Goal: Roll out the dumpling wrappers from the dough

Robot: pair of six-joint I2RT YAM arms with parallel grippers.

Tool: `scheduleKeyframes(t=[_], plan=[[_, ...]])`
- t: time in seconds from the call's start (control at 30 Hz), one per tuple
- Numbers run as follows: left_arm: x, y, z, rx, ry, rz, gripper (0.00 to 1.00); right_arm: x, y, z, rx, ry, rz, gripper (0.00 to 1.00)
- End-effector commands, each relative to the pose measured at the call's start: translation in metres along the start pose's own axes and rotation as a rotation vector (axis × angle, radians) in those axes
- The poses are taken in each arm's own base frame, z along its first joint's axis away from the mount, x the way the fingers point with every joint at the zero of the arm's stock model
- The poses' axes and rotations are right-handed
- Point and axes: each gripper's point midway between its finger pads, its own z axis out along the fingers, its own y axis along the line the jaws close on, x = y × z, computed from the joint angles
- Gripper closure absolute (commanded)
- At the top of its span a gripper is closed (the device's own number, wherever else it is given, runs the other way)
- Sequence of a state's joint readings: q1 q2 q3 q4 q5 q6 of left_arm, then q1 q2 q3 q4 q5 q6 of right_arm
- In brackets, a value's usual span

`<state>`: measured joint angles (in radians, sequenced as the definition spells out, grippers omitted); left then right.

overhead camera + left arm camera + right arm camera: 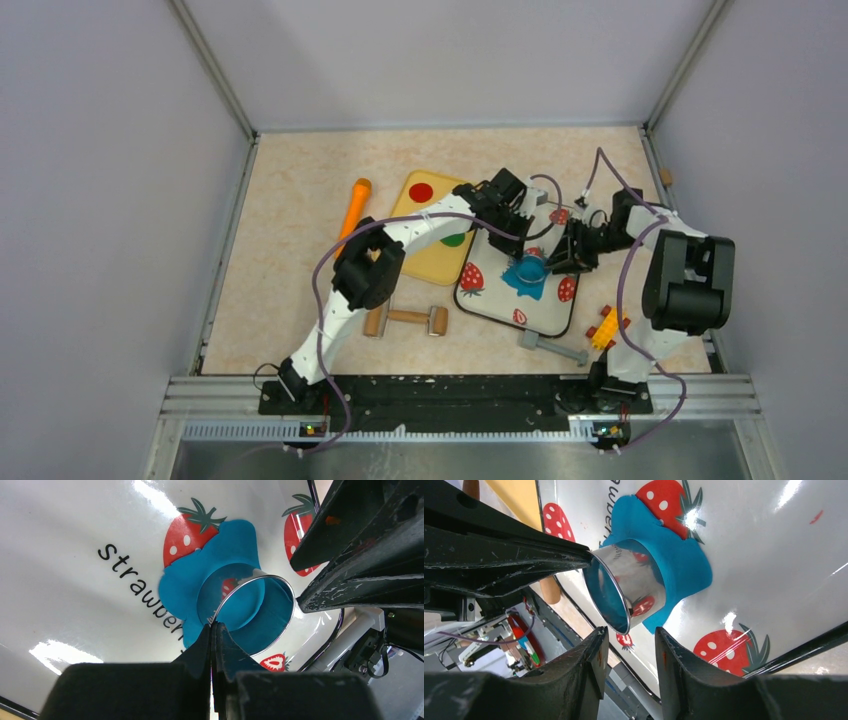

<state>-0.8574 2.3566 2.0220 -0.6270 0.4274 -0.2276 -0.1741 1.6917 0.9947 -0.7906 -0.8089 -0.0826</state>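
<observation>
The soft bright-blue modelling-clay dough [235, 540] lay flat as a thin, irregular, lobed patch on the white strawberry-print mat [75, 605], overlapping one printed strawberry. A shiny round metal cutter [639, 580] stood on its middle.

Plain pale-grey walls [440, 60] stand beyond the right gripper [556, 264] and to either side of it, with aluminium struts [213, 68] running down the corners. Beneath it spreads a beige speckled tabletop [290, 230], edged nearer in by a metal rail [215, 390]. The light is soft and even.
</observation>
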Motion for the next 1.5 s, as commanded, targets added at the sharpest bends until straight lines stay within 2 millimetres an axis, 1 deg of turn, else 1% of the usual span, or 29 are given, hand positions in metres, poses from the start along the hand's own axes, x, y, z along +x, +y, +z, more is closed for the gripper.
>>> scheduleKeyframes(t=[0.0,0.2,0.27,0.37,0.5,0.57,0.67,0.7,0.73,0.8,0.97,1.07,1.27,1.37,1.47], plan=[[-0.002,-0.002,0.007,0.012,-0.001,0.004,1.00,-0.001,-0.002,0.007,-0.007,0.010,-0.037,0.62],[-0.002,-0.001,0.007,0.014,-0.002,0.000,1.00,0.003,-0.007,0.011,0.006,0.034,-0.028,0.75],[-0.002,0.000,0.007,0.013,-0.002,0.000,1.00,0.004,-0.010,0.012,0.013,0.040,-0.026,0.77],[-0.002,0.001,0.007,0.015,-0.002,0.000,1.00,0.004,-0.012,0.013,0.017,0.048,-0.026,0.86],[-0.001,0.005,0.009,0.019,-0.001,0.003,1.00,0.006,-0.017,0.016,0.032,0.058,-0.031,0.89],[0.000,0.005,0.011,0.034,-0.003,0.008,1.00,0.008,-0.022,0.018,0.048,0.068,-0.043,0.96],[0.001,0.008,0.011,0.039,-0.011,0.067,1.00,0.009,-0.026,0.021,0.060,0.071,-0.051,1.00],[0.002,0.012,0.012,0.032,-0.027,0.088,1.00,0.008,-0.026,0.021,0.057,0.070,-0.051,1.00],[-0.003,0.012,0.008,0.020,-0.065,0.111,1.00,0.008,-0.025,0.021,0.060,0.067,-0.051,1.00],[-0.001,0.021,0.009,-0.009,-0.108,0.138,1.00,0.007,-0.028,0.020,0.081,0.063,-0.047,1.00],[0.023,0.042,0.017,-0.070,-0.073,0.178,1.00,0.008,-0.040,0.019,0.148,0.078,-0.035,1.00],[0.032,0.050,0.018,-0.092,-0.066,0.200,1.00,0.010,-0.049,0.020,0.193,0.102,-0.014,1.00],[0.035,0.056,0.018,-0.117,-0.082,0.231,1.00,0.011,-0.061,0.017,0.261,0.114,-0.005,1.00],[0.038,0.058,0.019,-0.120,-0.077,0.224,1.00,0.012,-0.061,0.019,0.262,0.123,-0.006,1.00],[0.037,0.056,0.018,-0.116,-0.077,0.217,1.00,0.012,-0.060,0.020,0.263,0.125,-0.011,1.00]])
